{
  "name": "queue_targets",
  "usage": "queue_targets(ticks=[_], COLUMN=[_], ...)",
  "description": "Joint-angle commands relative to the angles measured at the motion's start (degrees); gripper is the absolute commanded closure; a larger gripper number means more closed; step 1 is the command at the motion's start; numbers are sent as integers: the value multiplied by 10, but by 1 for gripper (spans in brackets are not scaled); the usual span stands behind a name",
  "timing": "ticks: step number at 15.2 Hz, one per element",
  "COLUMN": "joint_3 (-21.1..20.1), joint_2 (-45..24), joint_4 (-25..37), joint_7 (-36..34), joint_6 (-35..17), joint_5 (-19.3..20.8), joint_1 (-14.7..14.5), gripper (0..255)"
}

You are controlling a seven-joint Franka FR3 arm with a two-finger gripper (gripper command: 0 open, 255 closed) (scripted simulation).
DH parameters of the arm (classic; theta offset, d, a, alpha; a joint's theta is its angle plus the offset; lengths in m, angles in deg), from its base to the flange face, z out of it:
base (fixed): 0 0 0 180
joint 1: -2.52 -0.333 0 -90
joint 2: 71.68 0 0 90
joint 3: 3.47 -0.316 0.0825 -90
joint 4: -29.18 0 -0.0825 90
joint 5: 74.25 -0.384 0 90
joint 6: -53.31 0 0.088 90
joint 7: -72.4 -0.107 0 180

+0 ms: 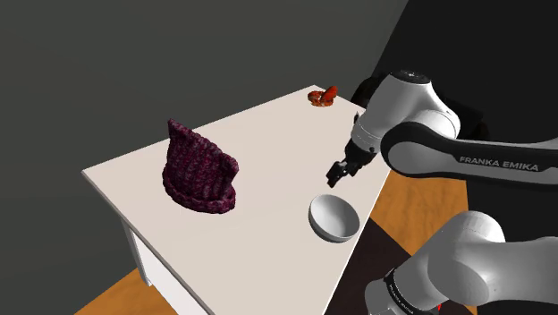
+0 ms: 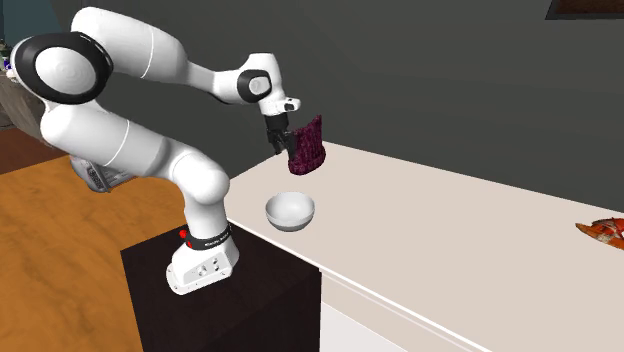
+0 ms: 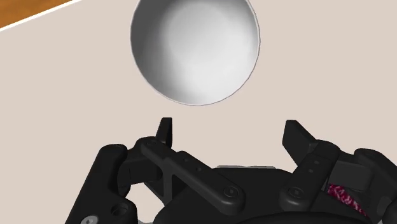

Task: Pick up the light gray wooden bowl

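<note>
A plain light grey bowl (image 1: pixel 333 217) (image 2: pixel 290 211) (image 3: pixel 195 49) sits upright and empty on the pale table (image 1: pixel 259 143), close to the edge nearest the stand. My black gripper (image 1: pixel 337 174) (image 2: pixel 279 142) (image 3: pixel 230 133) hangs in the air above the table, a little beyond the bowl and apart from it. Its fingers (image 3: pixel 165 132) stand wide apart with nothing between them. In the wrist view the bowl lies just ahead of the fingertips, whole and unobstructed.
A dark purple knitted heap (image 1: pixel 198 169) (image 2: pixel 308 146) stands on the table toward the shoulder view's left. A small orange-red object (image 1: pixel 322 97) (image 2: pixel 605 232) lies at the far corner. Wooden floor (image 1: pixel 116 291) shows below the table edge.
</note>
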Motion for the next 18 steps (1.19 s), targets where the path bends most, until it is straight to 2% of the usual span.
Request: queue_targets(ticks=[1,9,11,18], joint_3=[-11,-66,-84,-114], joint_2=[-21,-152,-201,-288], joint_4=[-26,-101,-110,-118], joint_7=[-13,-79,-102,-140], joint_6=[-40,-213,-263,-356], joint_5=[-3,-9,-2,36], joint_1=[-3,-11,-6,31], gripper=[0,0,0,0])
